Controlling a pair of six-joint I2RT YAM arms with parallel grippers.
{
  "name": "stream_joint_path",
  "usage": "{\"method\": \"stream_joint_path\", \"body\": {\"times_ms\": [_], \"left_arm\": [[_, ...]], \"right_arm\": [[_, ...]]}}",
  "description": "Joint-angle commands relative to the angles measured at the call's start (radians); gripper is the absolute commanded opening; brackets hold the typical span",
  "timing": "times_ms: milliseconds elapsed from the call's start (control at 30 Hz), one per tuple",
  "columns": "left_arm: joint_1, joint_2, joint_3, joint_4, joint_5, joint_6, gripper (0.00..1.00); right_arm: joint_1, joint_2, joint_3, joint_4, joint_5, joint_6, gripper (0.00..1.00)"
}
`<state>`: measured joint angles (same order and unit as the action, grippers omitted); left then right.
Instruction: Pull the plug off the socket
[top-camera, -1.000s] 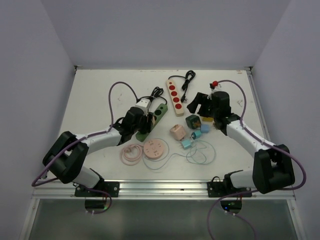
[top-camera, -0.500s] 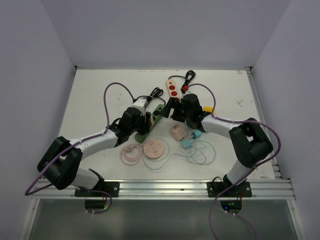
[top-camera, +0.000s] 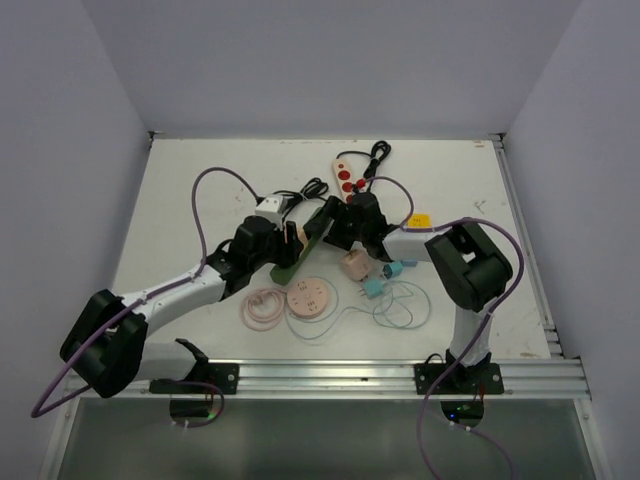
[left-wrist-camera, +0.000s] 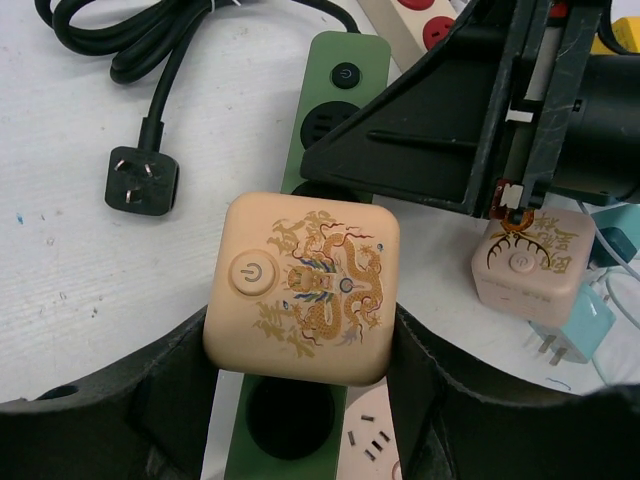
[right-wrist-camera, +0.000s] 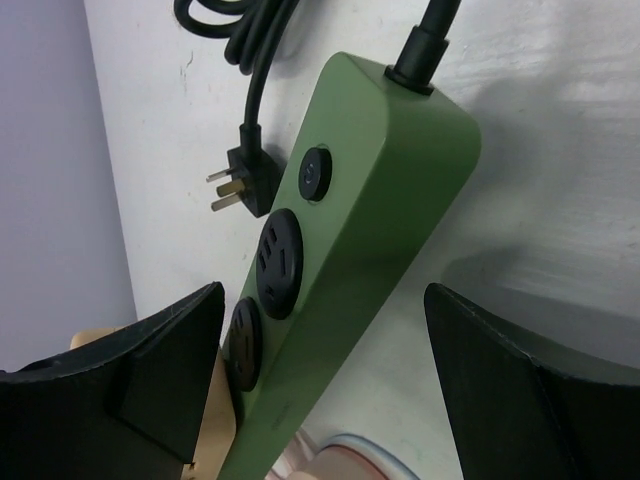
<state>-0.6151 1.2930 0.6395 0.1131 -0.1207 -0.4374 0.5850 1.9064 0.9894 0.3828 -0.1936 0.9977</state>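
Hiding prongs and socket beneath the rounded beige plastic cube plug with gold dragon print (left-wrist-camera: 305, 285), seated on the long green plastic power strip (left-wrist-camera: 340, 100). Clamped on two opposite sides by the left gripper (left-wrist-camera: 305, 345), jaws half spread. Straddling the strip just beyond with the right gripper (right-wrist-camera: 320, 300), spread wide, grasping nothing.

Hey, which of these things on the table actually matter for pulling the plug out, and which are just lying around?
In the job: dragon cube plug, seated in the green power strip; left gripper closed on the plug; right gripper open astride the strip.

Lying about: second cube, red-socket strip, teal adapters, pink round disc, loose black plug.
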Motion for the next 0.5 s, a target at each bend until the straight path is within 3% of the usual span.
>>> {"method": "stream_joint_path", "body": {"times_ms": [0,167,267,400,467], "left_arm": [[0.005,-0.05,0.003,0.134,0.02,-0.035,0.0],[0.006,-0.075,-0.041,0.215,-0.004,-0.027,0.0],[0.006,-0.08,-0.037,0.224,0.015,-0.018,0.0],[0.005,-0.09,-0.031,0.217,0.016,0.006,0.0],[0.005,-0.092,-0.017,0.194,0.009,0.028,0.0]], "right_arm": [[0.018,0.005,0.04,0.085,-0.024,0.068,0.84],[0.022,-0.004,0.041,0.091,-0.032,0.082,0.77],[0.021,0.008,0.06,0.09,-0.059,0.076,0.65],[0.022,0.006,0.089,0.071,-0.064,0.058,0.35],[0.024,0.003,0.106,0.039,-0.063,0.041,0.26]]}}
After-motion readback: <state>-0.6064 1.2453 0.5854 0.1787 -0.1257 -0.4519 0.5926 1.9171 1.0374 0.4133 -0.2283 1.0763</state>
